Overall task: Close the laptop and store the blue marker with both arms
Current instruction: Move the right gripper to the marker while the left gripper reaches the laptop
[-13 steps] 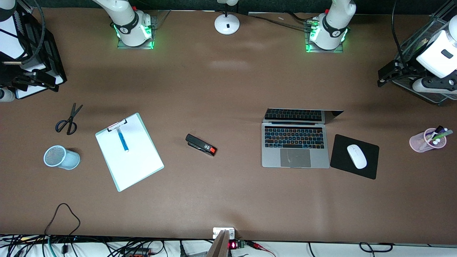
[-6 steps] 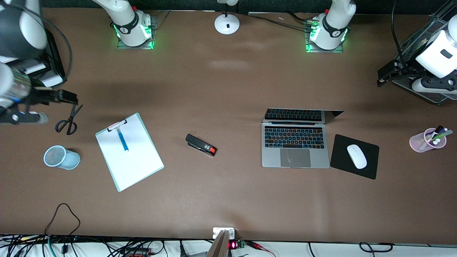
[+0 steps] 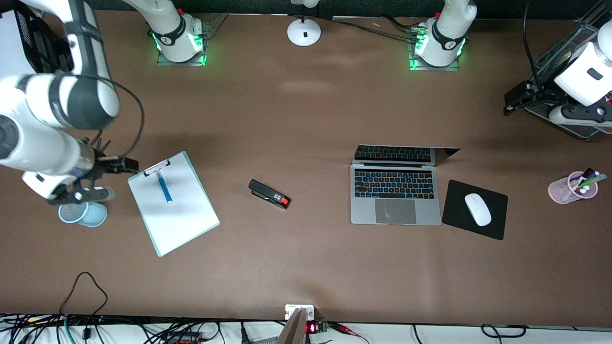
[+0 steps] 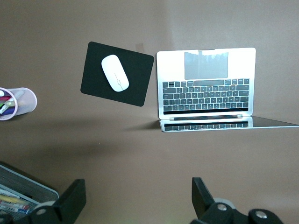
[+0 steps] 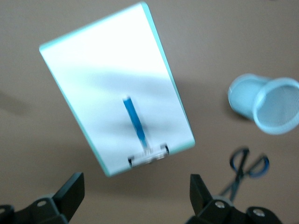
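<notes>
The right claw has swung in from the bench edge and now hangs, fingers spread, above the bench just beside the clipboard. The blue marker lies on the clipboard's white sheet. The open laptop sits on the plain brown bench beside the mousepad; no writing is legible. The left claw waits, spread, above the bench at the left arm's end.
</notes>
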{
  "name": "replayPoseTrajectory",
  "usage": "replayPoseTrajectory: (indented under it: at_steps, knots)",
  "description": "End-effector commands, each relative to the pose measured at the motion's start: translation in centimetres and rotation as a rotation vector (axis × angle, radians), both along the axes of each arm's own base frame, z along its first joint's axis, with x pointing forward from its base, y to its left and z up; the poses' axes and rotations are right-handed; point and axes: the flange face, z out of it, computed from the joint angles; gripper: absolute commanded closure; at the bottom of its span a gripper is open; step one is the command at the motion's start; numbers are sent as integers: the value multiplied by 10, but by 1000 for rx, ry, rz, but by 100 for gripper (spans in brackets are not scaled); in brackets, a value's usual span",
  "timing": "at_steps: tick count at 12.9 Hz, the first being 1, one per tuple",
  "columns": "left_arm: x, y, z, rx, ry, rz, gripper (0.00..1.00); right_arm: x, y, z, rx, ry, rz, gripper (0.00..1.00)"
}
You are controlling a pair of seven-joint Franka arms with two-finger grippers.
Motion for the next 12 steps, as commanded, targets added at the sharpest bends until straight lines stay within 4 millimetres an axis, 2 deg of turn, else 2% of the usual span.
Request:
replayPoseTrajectory:
  at_steps: [1, 2, 3, 5, 6, 7, 8, 10, 12]
  knots:
    - [19, 3, -23, -16, 39, 5, 0, 16, 1, -40, 53, 11, 50, 0]
    - [33, 3, -46, -19, 82, 2, 0, 19, 0, -61, 52, 30, 95, 0]
    - [38, 1, -57, -21, 102, -1, 0, 21, -1, -81, 57, 48, 180, 0]
    - [43, -8, -70, -20, 124, -14, 0, 27, -3, -103, 70, 36, 253, 0]
    - [50, -14, -90, -24, 161, -19, 0, 28, -7, -116, 72, 38, 267, 0]
    - [51, -16, -97, -29, 177, -20, 0, 29, -7, -127, 70, 46, 279, 0]
    - [51, -32, -110, -27, 214, -41, 0, 30, -8, -138, 65, 40, 286, 0]
    - [48, -45, -141, -15, 314, -32, 0, 31, -3, -163, 59, 44, 318, 0]
    - [43, -63, -173, 0, 415, -49, 0, 29, 9, -179, 71, 58, 337, 0]
